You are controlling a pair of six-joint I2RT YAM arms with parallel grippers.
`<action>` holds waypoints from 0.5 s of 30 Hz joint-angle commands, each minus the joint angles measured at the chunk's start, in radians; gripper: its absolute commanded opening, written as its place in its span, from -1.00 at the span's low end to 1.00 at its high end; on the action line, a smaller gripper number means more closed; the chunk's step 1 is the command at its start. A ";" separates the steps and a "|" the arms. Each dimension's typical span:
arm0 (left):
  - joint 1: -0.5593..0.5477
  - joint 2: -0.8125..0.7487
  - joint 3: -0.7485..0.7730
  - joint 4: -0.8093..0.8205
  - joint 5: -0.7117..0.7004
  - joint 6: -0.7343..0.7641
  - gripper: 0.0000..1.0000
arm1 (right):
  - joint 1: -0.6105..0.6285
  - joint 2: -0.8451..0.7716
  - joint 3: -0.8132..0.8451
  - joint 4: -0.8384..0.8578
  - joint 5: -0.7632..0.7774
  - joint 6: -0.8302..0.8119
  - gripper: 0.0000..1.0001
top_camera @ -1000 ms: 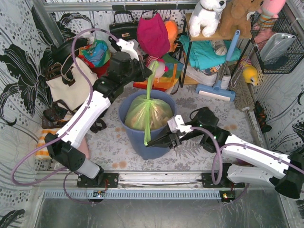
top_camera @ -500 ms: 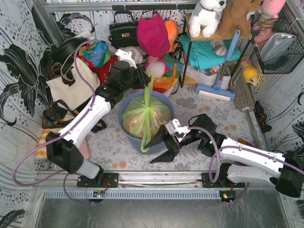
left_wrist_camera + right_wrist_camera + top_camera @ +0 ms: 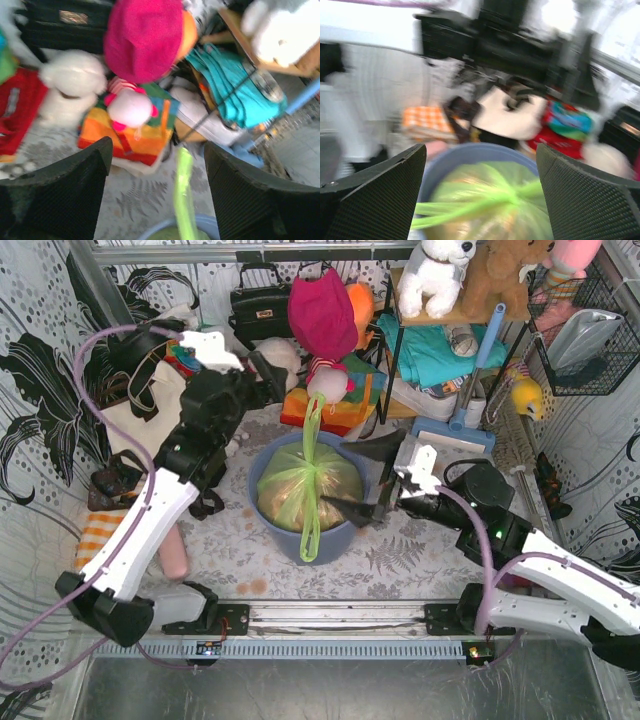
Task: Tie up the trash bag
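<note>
Trash bag [image 3: 295, 490]: thin lime-green plastic, translucent, brown crumpled scraps showing through; top gathered into a narrow strip, one end standing up, the other hanging down the front.
Place: inside the blue-grey bin [image 3: 264, 525], between the two pairs of fingers.
Left gripper [image 3: 157, 160]: spread wide, holding nothing; upright green strip in the gap, clear of both pads.
Right gripper [image 3: 480, 167]: spread wide, empty; bag top framed between the fingers, untouched.
Surface: grey floral-patterned cloth [image 3: 410, 555].
Room: black-and-white floral walls [image 3: 40, 390]; white tote bag [image 3: 130, 432] beside the left fingers; magenta cushion [image 3: 322, 315] and white plush toy [image 3: 437, 275] beyond them.
</note>
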 commanded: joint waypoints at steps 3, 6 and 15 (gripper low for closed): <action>0.022 -0.119 -0.221 0.159 -0.335 0.066 0.98 | -0.150 0.008 -0.026 -0.143 0.482 -0.121 0.84; 0.024 -0.180 -0.366 0.200 -0.486 0.052 0.95 | -0.293 -0.010 -0.094 -0.143 0.539 -0.103 0.87; 0.041 -0.319 -0.861 0.538 -0.835 0.031 0.95 | -0.737 -0.044 -0.390 -0.066 0.578 -0.031 0.98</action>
